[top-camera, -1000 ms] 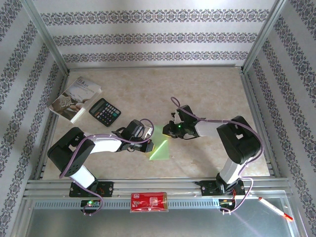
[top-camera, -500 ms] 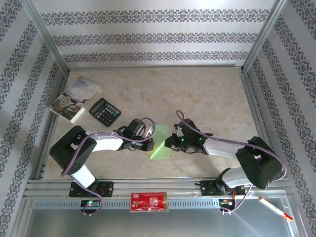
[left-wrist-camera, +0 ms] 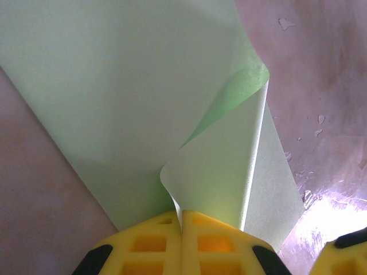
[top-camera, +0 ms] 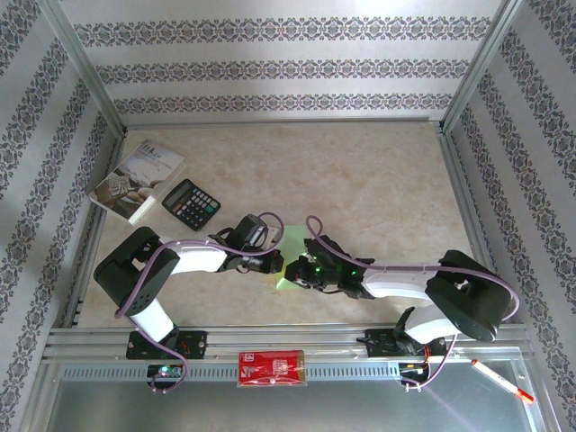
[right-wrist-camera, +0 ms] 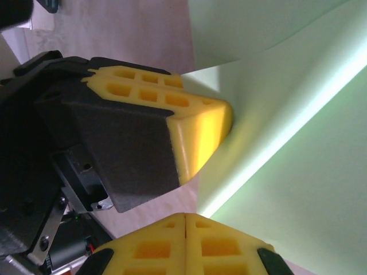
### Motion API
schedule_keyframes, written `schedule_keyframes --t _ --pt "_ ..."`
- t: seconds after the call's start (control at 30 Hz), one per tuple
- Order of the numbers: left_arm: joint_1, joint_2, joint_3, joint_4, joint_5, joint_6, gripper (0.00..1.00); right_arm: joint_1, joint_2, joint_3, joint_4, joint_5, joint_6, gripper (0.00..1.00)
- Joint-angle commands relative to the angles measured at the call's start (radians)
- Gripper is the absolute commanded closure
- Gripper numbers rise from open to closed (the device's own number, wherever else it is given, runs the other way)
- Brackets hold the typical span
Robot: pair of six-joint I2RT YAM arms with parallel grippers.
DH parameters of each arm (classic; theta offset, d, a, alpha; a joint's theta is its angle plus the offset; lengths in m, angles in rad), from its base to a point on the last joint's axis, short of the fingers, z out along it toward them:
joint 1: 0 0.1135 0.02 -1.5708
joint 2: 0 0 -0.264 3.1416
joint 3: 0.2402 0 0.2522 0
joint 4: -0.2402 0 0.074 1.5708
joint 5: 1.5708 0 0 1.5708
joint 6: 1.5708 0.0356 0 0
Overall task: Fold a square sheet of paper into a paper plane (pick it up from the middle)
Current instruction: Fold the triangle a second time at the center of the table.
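The square sheet of paper (left-wrist-camera: 114,86) lay on the table (left-wrist-camera: 34,189) with one soft bend, its edge pinched between the closed left fingers (left-wrist-camera: 149,249), the right fingers (right-wrist-camera: 152,252) shut beside it (holding it? I could not tell), so I think most folds were left.

Wallpaper (top-camera: 270,72) with grey floral bands lines three sides. A beige marbled tabletop (top-camera: 378,171) sits inside an aluminium frame (top-camera: 288,337), bright glare showing on its surface

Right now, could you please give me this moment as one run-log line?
left gripper: shut on square sheet of paper, flap curled up | right gripper: shut at the sheet's edge, hold unclear
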Motion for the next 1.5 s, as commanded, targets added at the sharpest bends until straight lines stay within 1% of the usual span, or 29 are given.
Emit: schedule_keyframes --t 0.0,0.27,0.57,1.1,1.47 --pt "0.011 0.081 -0.038 -0.131 -0.086 -0.01 1.0 0.022 0.047 -0.01 0.089 0.048 0.056 0.96" --pt "0.012 0.083 -0.035 -0.148 -0.086 -0.005 1.0 0.06 0.137 -0.009 0.205 0.062 0.102 0.97" --pt "0.012 0.086 -0.035 -0.148 -0.081 -0.002 1.0 0.063 0.152 -0.016 0.214 0.088 0.106 0.97" --pt "0.012 0.099 -0.034 -0.146 -0.083 0.001 1.0 0.061 0.239 -0.034 0.284 0.075 0.129 0.97" --pt "0.011 0.105 -0.017 -0.161 -0.095 0.007 1.0 0.057 0.25 -0.056 0.296 0.066 0.152 0.97"
